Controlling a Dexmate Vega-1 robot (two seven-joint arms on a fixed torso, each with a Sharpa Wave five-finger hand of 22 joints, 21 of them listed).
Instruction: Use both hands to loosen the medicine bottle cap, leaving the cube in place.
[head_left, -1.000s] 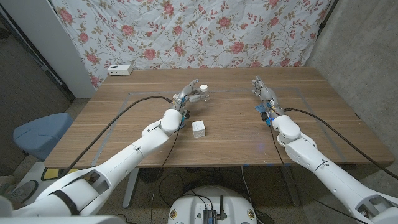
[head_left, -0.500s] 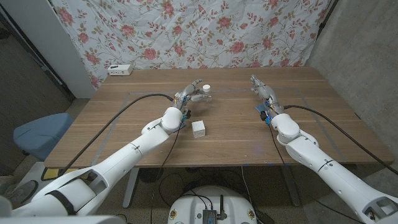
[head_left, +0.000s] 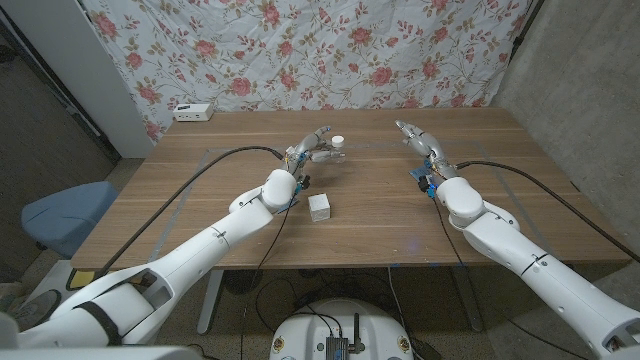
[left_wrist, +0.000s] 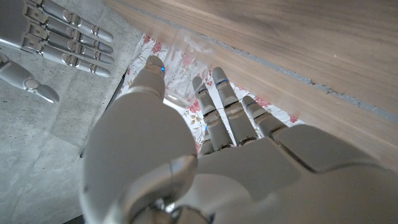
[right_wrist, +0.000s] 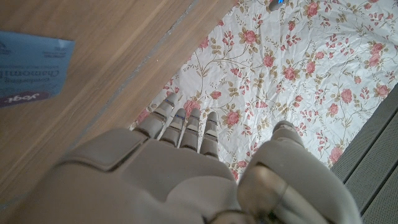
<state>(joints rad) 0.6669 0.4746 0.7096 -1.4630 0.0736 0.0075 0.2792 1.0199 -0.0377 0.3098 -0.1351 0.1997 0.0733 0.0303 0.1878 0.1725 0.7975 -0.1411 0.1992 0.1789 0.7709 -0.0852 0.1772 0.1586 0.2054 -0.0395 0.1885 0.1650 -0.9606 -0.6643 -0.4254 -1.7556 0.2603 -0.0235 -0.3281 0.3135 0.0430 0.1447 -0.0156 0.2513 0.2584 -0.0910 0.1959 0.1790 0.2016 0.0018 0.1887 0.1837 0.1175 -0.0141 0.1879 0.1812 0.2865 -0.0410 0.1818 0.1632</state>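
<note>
Left hand (head_left: 316, 150) holds the bottle (head_left: 334, 149) raised off the table (head_left: 200, 210), fingers closed round its clear body and the white cap (head_left: 340, 141) standing free at the top; over the last second this hand has carried the bottle slightly toward the table's middle and higher. In the left wrist view the fingers (left_wrist: 219, 99) lie close together against a faint transparent body, so the grip reads as a wrap, though where the thumb touches cannot be told. Right hand (head_left: 422, 146) holds nothing, its fingers extended and near together; it has turned and leaned toward the bottle across the same interval, fingertips now pointing that way, yet remains well apart from the cap. The right wrist view shows its fingers (right_wrist: 186, 127) straight and unloaded. Cube (head_left: 320, 207) sits on the table near the left forearm, in the same spot as before and touched by neither hand. Judgement: the bottle is presented for the second hand, the approach is under way, and loosening has not begun; the cap appears still seated, and the cube requirement is met so far
</note>
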